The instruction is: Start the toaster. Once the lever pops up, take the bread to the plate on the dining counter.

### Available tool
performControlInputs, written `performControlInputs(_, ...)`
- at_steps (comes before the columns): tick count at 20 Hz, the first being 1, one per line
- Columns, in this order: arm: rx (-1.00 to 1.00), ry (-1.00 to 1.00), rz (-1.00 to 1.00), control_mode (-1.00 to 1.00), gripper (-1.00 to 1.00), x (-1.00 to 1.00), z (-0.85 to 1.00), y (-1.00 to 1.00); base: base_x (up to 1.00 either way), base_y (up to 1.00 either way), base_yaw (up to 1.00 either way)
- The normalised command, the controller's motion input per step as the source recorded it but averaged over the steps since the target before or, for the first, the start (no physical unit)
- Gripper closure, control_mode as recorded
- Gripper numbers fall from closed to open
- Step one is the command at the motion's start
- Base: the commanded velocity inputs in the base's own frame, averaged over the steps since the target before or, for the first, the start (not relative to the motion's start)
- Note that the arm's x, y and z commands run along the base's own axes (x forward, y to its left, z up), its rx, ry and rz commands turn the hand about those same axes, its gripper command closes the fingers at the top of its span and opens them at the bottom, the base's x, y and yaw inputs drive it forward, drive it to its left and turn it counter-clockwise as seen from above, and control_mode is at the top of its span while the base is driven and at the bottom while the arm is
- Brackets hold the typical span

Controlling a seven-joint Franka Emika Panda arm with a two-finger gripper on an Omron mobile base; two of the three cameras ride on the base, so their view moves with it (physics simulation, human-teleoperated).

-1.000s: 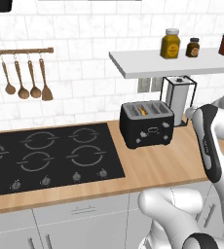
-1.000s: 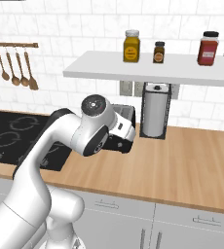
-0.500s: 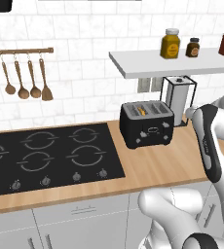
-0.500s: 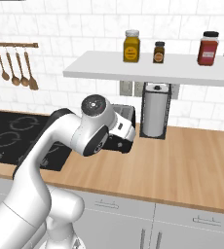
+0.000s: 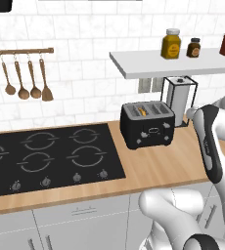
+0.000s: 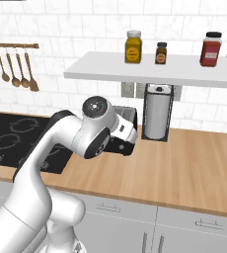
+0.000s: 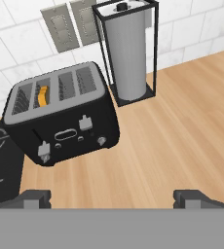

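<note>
Fingers [image 7: 35, 198] spread wide, gripping nothing, hovering near the toaster [image 7: 63, 114]; nothing has moved this past second, bread [image 7: 43, 96] sits in its slot, left lever pressed.

The boxy black toaster [image 7: 63, 119] has a smooth, slightly glossy casing that looks like plastic, with small silver metallic knobs and grey levers on its front. The yellowish-tan bread slice [image 7: 44, 96] in one slot looks matt. The light wooden worktop [image 7: 172, 136] shows fine grain and a smooth satin finish. The flat black cooktop [image 5: 46, 158] looks like smooth glass. Beside the toaster, a matt white paper towel roll [image 7: 127, 58] stands in a thin black wire-frame holder. The white wall tiles [image 5: 95, 73] look glazed, faintly marbled. The hanging spoons [image 5: 26, 80] look wooden.
</note>
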Motion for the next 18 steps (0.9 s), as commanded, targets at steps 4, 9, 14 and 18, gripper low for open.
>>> performControlInputs(4, 0.00, 0.00, 0.00, -1.00, -1.00, 0.00, 0.00, 0.00, 0.00, 0.00, 0.00)
performControlInputs(9, 0.00, 0.00, 0.00, -1.00, -1.00, 0.00, 0.00, 0.00, 0.00, 0.00, 0.00)
performControlInputs(14, 0.00, 0.00, 0.00, -1.00, -1.00, 0.00, 0.00, 0.00, 0.00, 0.00, 0.00)
performControlInputs(18, 0.00, 0.00, 0.00, -1.00, -1.00, 0.00, 0.00, 0.00, 0.00, 0.00, 0.00)
